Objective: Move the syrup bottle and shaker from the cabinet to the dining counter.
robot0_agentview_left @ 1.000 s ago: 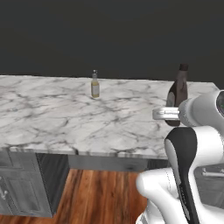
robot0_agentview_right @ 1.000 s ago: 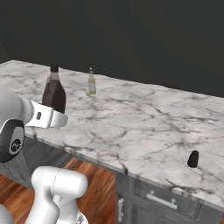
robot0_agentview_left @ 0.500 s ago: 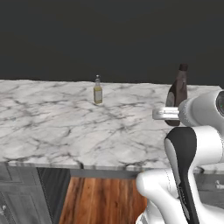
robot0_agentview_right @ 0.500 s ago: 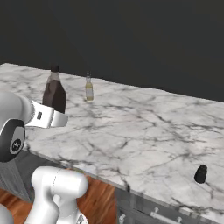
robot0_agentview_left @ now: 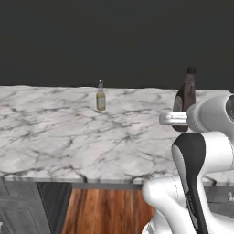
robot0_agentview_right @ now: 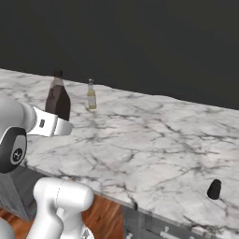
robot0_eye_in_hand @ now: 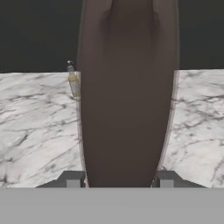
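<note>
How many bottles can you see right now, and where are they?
2. The syrup bottle is upright, held between the gripper fingers above the dining counter. A slim yellowish bottle stands on the counter near its far edge. None seem hidden.

arm: white, dark joints; elbow bent, forearm reaching level toward the syrup bottle [robot0_agentview_left: 185, 98]
wrist: level, in front of the bottle's lower body, above the dining counter [robot0_agentview_left: 59, 137]
gripper [robot0_eye_in_hand: 119, 178]: fingers either side of the bottle's base, closed against it
held: bottle upright in the grip
</note>
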Motion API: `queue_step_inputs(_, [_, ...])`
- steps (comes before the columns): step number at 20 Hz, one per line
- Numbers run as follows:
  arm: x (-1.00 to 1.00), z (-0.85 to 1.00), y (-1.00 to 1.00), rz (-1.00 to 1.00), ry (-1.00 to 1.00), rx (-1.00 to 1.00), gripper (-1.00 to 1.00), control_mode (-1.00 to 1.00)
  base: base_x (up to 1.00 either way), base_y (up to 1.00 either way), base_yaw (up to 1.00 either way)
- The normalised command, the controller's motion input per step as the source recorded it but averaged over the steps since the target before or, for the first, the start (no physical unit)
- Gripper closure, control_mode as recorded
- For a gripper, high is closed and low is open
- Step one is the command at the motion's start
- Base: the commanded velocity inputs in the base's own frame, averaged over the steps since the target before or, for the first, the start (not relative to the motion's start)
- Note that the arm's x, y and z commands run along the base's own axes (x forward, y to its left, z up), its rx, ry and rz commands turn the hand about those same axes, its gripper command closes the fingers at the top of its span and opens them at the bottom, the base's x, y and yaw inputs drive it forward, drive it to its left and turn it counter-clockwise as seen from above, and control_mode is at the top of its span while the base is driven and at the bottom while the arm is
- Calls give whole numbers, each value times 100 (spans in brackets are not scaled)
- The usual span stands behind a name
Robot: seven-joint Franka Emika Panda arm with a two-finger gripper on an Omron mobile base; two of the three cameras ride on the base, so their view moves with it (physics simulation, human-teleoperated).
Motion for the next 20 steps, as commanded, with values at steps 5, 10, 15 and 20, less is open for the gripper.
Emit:
queue_step_inputs(5, [0,0,0,0,0,0,100,100,53,9,-5])
queue_step_inputs(10, [0,0,0,0,0,0,100,100,64,16,-7])
queue_step_inputs(15, [0,0,0,0,0,0,100,100,52,11,-12])
queue_step_inputs(20, [0,0,0,0,0,0,100,100,41,5,-14])
